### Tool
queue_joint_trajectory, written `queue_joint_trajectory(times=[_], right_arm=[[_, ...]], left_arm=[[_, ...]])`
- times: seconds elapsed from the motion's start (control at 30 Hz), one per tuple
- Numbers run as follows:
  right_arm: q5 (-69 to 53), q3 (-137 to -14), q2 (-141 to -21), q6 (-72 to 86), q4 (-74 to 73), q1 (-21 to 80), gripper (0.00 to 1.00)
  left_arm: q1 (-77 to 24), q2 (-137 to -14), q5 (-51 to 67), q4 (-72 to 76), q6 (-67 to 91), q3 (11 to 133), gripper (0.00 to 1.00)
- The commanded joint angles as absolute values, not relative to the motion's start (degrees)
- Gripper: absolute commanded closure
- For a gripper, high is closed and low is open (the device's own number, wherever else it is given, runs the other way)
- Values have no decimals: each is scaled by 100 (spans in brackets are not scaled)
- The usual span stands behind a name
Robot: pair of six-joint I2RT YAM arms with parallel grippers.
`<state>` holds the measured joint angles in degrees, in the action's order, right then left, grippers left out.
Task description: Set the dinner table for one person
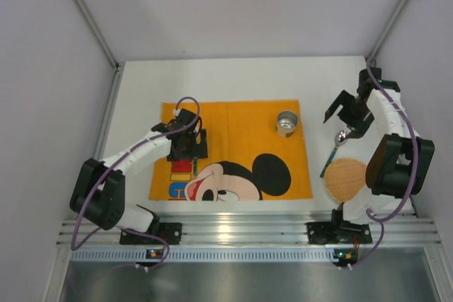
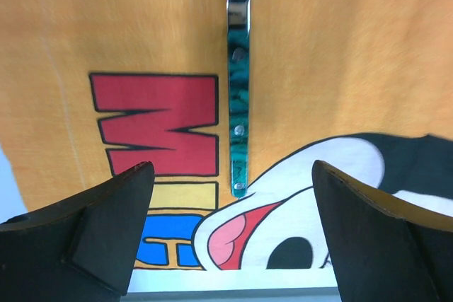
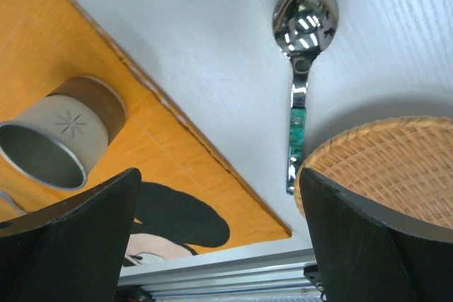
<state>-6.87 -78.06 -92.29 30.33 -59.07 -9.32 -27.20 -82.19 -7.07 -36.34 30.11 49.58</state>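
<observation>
Roughly halfway I'd say: the counter (image 1: 233, 79) lies under everything, cup (image 1: 287, 122) and a teal-handled utensil (image 2: 238, 90) are on the mat (image 1: 241, 132), spoon (image 3: 296, 97) and plate (image 1: 345, 179) sit off it to the right, and left end effector (image 2: 230, 167) and right end effector (image 3: 218, 175) both hang wide open, empty.

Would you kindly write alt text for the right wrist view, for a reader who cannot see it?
A green-handled spoon lies on the white dinner table, its handle end beside a woven plate. A metal cup stands on the orange mat, all framed by the open right claw.
</observation>
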Motion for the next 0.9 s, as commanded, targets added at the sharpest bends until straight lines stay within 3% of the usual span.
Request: queue_joint_trajectory(times=[0.0, 0.33, 0.53, 0.63, 0.7, 0.77, 0.87], right_arm=[[-230, -8147, -9596, 2787, -5695, -1020, 9], [316, -7349, -10133, 2637, -5291, -1028, 26], [316, -6953, -10432, 2637, -4949, -1020, 42], [229, -6821, -10547, 2672, -4729, -1002, 56], [220, -6803, -10652, 2698, -4641, -958, 71], [246, -6803, -10722, 2690, -4614, -932, 85], [325, -6794, -10653, 2690, -4597, -914, 98]], left_arm=[[-2698, -7902, -1090, -3797, 2962, 5544, 2], [-2698, -8086, -1265, -3692, 2655, 6310, 2], [-2707, -7761, -1827, -3220, 2558, 6952, 2], [-2698, -7489, -2476, -2543, 2723, 6532, 2], [-2602, -7418, -2680, -2067, 3058, 6075, 1], [-2471, -7479, -2322, -1908, 3024, 6003, 1], [-2443, -7716, -1908, -2240, 3041, 6239, 5]])
